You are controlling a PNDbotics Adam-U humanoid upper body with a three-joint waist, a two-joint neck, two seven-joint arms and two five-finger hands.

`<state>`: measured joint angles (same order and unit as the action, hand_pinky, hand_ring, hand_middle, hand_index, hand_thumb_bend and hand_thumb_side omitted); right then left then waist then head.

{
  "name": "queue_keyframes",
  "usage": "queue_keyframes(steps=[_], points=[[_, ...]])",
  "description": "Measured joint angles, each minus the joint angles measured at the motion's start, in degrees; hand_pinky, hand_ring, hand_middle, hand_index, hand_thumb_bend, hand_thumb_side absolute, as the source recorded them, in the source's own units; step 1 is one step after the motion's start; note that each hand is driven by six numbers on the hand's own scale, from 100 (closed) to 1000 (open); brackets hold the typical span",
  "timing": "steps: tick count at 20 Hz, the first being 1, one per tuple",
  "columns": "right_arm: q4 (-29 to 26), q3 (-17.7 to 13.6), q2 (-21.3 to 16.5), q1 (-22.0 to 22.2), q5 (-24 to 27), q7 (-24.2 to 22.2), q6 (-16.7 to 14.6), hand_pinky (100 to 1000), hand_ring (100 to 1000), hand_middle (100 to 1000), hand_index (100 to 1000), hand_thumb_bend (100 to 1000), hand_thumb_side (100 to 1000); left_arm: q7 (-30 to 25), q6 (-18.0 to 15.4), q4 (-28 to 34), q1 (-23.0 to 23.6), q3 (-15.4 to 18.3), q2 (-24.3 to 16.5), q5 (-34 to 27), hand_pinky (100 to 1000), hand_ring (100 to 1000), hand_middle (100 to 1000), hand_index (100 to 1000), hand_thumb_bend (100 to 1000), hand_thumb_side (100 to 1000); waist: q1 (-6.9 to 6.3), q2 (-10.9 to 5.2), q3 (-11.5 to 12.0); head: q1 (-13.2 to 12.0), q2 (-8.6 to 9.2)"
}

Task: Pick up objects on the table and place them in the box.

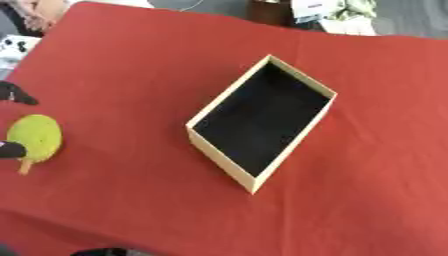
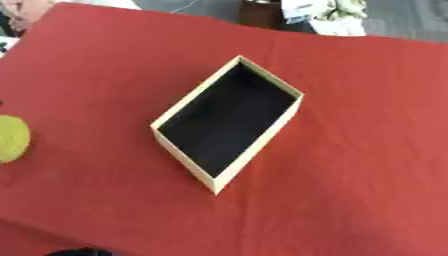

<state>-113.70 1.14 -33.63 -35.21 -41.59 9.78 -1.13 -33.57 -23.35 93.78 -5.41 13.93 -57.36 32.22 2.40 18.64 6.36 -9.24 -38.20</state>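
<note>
yellow-green round fruit-shaped object (image 1: pixel 35 137) lies at the counter's (image 1: pixel 122 75) left edge, black fingers of left hand (image 1: pixel 12 149) flanking it, likely closing to grasp; cannot tell grip. right eye view: open tan cardboard box (image 2: pixel 185 155) sits empty mid-counter, well apart, awaiting it.

Bright even light, soft blur throughout, faint shadows, box (image 1: pixel 219 107) interior dark, no glare

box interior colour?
Black inside the box, with pale tan walls; clearest in the left eye view.
</note>
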Motion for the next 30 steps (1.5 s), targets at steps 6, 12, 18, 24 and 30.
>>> queue_keyframes(steps=[6,12,18,24,30], points=[[0.0,0.0,0.02,0.25,0.01,0.01,0.01,818,868,876,845,100,808,0.93,-0.09,-0.92,0.09,-0.63,1.36,2.3,858,855,818,960,588,772,0.24,0.01,-0.05,-0.45,0.01],[0.0,0.0,0.11,0.4,0.08,0.01,0.01,817,868,875,844,100,808,2.16,0.97,-2.36,-0.2,-1.15,1.96,4.89,854,858,823,969,594,712,0.6,0.04,-0.25,-0.65,0.07],[0.0,0.0,0.14,0.42,0.4,0.02,0.0,818,867,874,844,100,808,4.12,2.15,-3.36,-1.26,-1.36,2.68,7.7,837,844,811,970,577,631,0.86,0.12,-0.39,-0.33,0.22],[0.0,0.0,0.17,0.42,0.44,0.09,-0.07,817,866,873,843,100,808,8.08,4.84,-3.73,-1.9,-1.34,2.92,11.92,840,848,812,972,588,589,0.98,0.41,-0.44,0.76,1.04],[0.0,0.0,0.21,0.42,0.49,0.08,-0.07,817,865,871,842,100,810,10.57,6.67,-4.08,-2.69,-1.51,3.44,16.58,824,835,802,958,604,568,1.32,0.55,-0.62,1.01,1.59]])
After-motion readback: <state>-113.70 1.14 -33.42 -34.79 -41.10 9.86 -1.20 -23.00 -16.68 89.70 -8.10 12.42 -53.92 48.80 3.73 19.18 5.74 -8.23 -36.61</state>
